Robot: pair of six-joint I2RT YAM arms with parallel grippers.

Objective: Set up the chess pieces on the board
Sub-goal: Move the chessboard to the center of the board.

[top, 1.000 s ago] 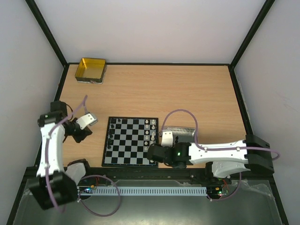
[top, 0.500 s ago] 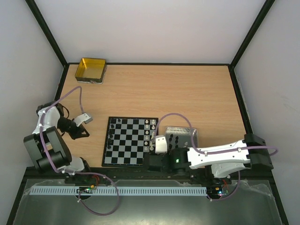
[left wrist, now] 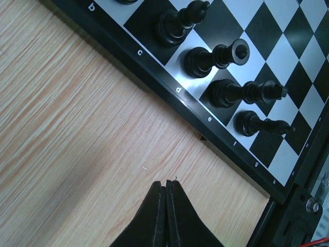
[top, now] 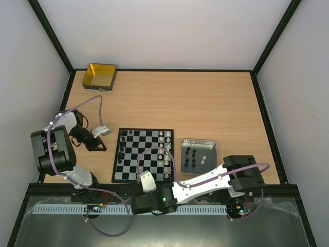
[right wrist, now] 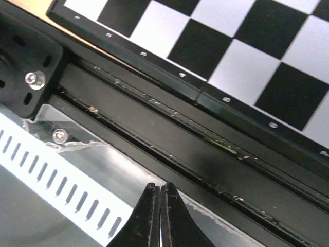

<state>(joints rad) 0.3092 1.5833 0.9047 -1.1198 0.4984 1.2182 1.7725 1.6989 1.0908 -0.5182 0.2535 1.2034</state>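
Observation:
The board (top: 144, 157) lies at the near edge of the table, left of the middle, black chess pieces (top: 122, 146) along its left side and white ones (top: 164, 146) along its right. The left wrist view shows several black pieces (left wrist: 216, 56) standing on the board's (left wrist: 288, 56) edge squares. My left gripper (top: 98, 146) hangs over bare wood just left of the board, shut and empty (left wrist: 165, 182). My right gripper (top: 135, 205) is down at the near edge below the board's front left part. It is shut on nothing (right wrist: 159, 186) above the black rail, and the board's edge (right wrist: 154, 62) shows beyond it.
A grey metal tray (top: 211, 146) right of the board holds several black and white pieces (top: 193, 154). A gold-yellow tin (top: 100, 77) sits at the far left corner. Black frame posts and a perforated white strip (top: 154, 210) run along the near edge.
My right arm has swung left from the tray and board's right corner to the near rail, uncovering the tray. The left arm has folded back, its gripper staying left of the board.

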